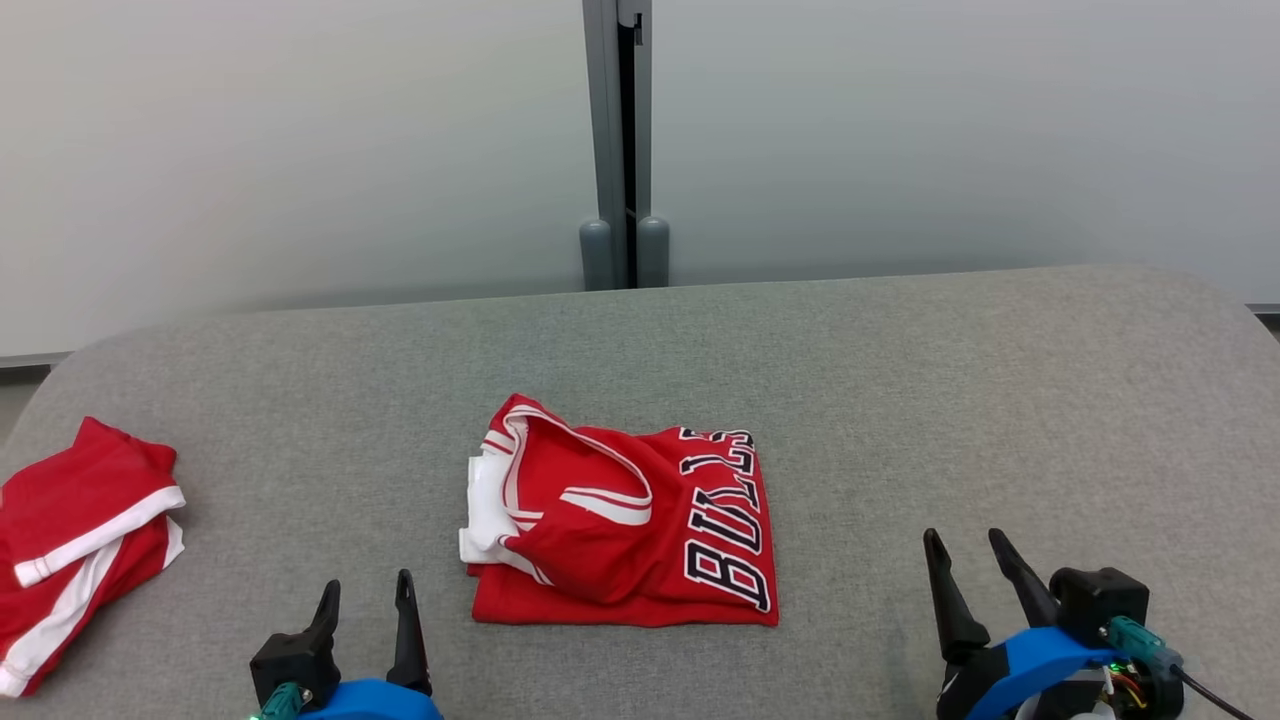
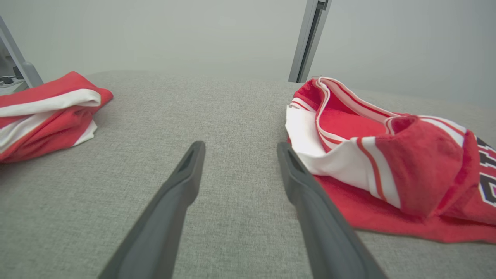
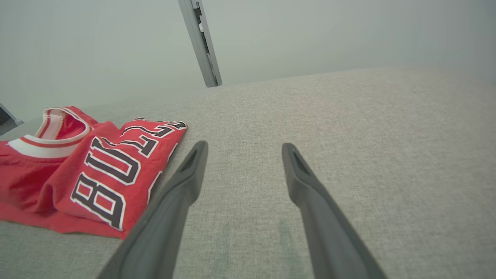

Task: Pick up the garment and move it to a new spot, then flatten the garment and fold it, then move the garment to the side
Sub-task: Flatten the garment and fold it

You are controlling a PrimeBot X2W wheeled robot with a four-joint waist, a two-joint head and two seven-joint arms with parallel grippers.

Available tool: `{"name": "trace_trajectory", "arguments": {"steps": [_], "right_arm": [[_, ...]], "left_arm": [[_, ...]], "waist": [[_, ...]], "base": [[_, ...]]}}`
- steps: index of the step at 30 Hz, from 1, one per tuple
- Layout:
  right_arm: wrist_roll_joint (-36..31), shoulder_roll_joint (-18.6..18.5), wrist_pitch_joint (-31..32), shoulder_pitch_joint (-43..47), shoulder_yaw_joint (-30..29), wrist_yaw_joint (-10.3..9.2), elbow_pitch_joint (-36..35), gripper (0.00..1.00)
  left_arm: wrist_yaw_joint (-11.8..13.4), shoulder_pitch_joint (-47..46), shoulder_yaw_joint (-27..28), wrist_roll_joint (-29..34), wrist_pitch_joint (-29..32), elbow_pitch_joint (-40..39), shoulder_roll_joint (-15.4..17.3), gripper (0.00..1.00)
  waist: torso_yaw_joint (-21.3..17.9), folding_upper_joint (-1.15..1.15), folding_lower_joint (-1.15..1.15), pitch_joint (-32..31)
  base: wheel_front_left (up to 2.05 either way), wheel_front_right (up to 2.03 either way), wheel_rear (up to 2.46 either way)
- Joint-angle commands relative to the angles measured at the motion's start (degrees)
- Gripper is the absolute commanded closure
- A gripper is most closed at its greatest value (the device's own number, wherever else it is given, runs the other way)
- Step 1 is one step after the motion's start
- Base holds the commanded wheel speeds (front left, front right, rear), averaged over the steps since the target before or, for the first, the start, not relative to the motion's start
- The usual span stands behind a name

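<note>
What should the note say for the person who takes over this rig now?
Left gripper: open, empty, at the front edge of the grey fabric table.
Right gripper: open, empty, at the front edge too.
Red jersey with black-and-white lettering: lies folded at the table's middle.
Second red-and-white garment: at the table's left edge.
Done: folding, it seems. Left: move the jersey to the side.

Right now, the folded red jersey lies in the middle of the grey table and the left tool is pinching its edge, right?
No. The left tool is open and holds nothing, beside the jersey; the left wrist view shows bare table between its fingers. The jersey does lie folded mid-table.
</note>
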Motion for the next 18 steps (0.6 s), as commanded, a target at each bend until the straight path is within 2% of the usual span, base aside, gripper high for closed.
{"name": "trace_trajectory", "arguments": {"steps": [1, 7, 15, 18], "right_arm": [[0.65, 0.01, -0.15, 0.28, 0.44, 0.00, -0.04, 0.00], [4.62, 0.00, -0.15, -3.59, 11.98, 0.00, -0.30, 0.00], [9.49, -0.06, -0.16, -12.19, 29.18, -0.01, 2.28, 0.00], [11.13, -0.09, -0.16, -15.17, 32.94, -0.01, 4.11, 0.00]], "left_arm": [[0.20, 0.24, -0.28, -0.28, -0.26, -0.20, 0.07, 0.00], [-0.23, -0.41, -1.44, -1.17, -0.26, 0.14, 0.06, 0.00], [-0.74, -1.26, -3.67, -2.59, -0.25, 0.68, 0.05, 0.00], [-0.74, -1.70, -4.24, -2.87, -0.26, 0.54, 0.07, 0.00]], "waist": [[0.44, 0.00, 0.01, 0.05], [2.73, 0.00, 0.01, 0.61], [8.33, 0.00, 0.01, 2.41], [10.56, 0.00, 0.01, 3.40]], "base": [[0.00, 0.00, 0.00], [0.00, 0.00, 0.00], [0.00, 0.00, 0.00], [0.00, 0.00, 0.00]]}}
